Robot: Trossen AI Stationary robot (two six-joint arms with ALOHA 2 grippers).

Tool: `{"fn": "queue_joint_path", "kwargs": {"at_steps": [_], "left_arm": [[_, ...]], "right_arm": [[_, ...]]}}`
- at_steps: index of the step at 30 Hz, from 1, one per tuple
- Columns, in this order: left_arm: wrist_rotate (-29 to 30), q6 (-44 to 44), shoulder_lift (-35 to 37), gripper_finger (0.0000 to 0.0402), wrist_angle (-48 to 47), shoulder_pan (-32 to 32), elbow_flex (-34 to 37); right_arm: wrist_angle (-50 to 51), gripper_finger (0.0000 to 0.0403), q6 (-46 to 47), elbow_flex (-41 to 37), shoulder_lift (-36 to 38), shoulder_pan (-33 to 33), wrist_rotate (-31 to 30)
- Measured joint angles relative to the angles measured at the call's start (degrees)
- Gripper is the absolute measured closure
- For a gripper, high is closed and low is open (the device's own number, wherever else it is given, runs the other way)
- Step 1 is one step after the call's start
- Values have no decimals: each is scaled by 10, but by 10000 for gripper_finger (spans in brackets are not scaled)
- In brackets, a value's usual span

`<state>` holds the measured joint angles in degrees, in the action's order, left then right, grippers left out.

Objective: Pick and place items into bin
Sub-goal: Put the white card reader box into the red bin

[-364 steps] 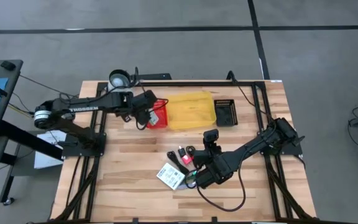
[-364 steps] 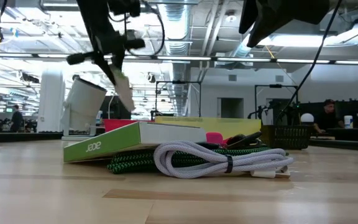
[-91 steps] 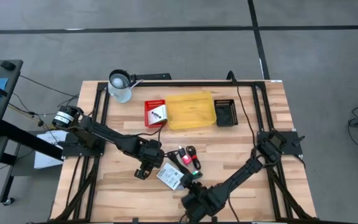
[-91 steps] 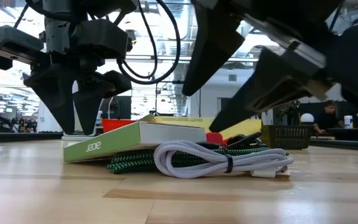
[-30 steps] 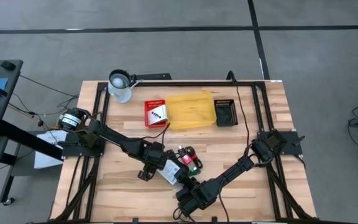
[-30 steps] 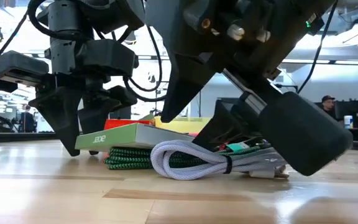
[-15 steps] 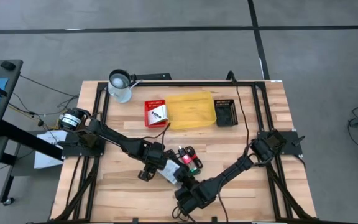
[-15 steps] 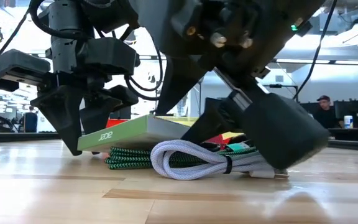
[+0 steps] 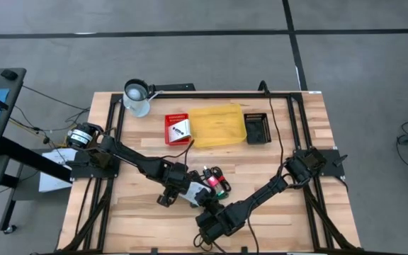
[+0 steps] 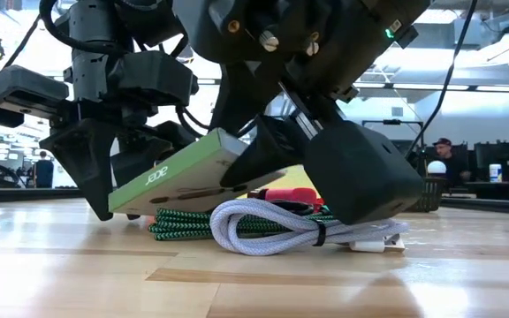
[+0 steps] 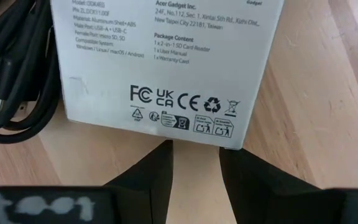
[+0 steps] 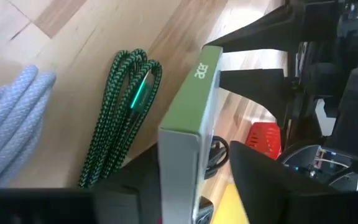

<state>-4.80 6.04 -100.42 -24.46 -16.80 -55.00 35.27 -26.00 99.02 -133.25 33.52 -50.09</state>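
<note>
The white box (image 10: 193, 172) with a green edge carries "acer" on that edge, and its white face (image 11: 166, 62) reads "Acer Gadget Inc.", "Package Content", "1 x 2-in-1 SD Card Reader", with FC, UKCA and CE marks below. It sits tilted near the table's front middle, one end raised over a green-black braided cord (image 10: 193, 231) and a coiled white cord (image 10: 299, 231).

The right gripper (image 12: 185, 168) is closing on the box's raised end, a finger to either side. The left gripper (image 11: 194, 155) stands at the box's other end, its fingers a narrow gap apart with tips at the box's edge; I cannot tell if they grip it.

Black cords (image 11: 17, 81) lie beside the box. The wooden table (image 9: 140, 219) also bears a yellow bin (image 9: 218, 125), a red basket (image 9: 177, 129) and a black basket (image 9: 258, 127). Beyond lies a bright workshop hall where a person (image 10: 438, 152) sits.
</note>
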Motion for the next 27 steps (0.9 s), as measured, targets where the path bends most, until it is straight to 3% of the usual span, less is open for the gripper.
{"fn": "queue_joint_path", "kwargs": {"at_steps": [7,16,27], "left_arm": [[0,0,0,281,0,0,0],[0,-8,0,281,-7,-2,0],[0,-9,0,281,-41,-8,-1]], "right_arm": [[1,363,0,0,1,0,-14],[31,358,6,14,1,5,-37],[200,361,96,115,0,32,-40]]}}
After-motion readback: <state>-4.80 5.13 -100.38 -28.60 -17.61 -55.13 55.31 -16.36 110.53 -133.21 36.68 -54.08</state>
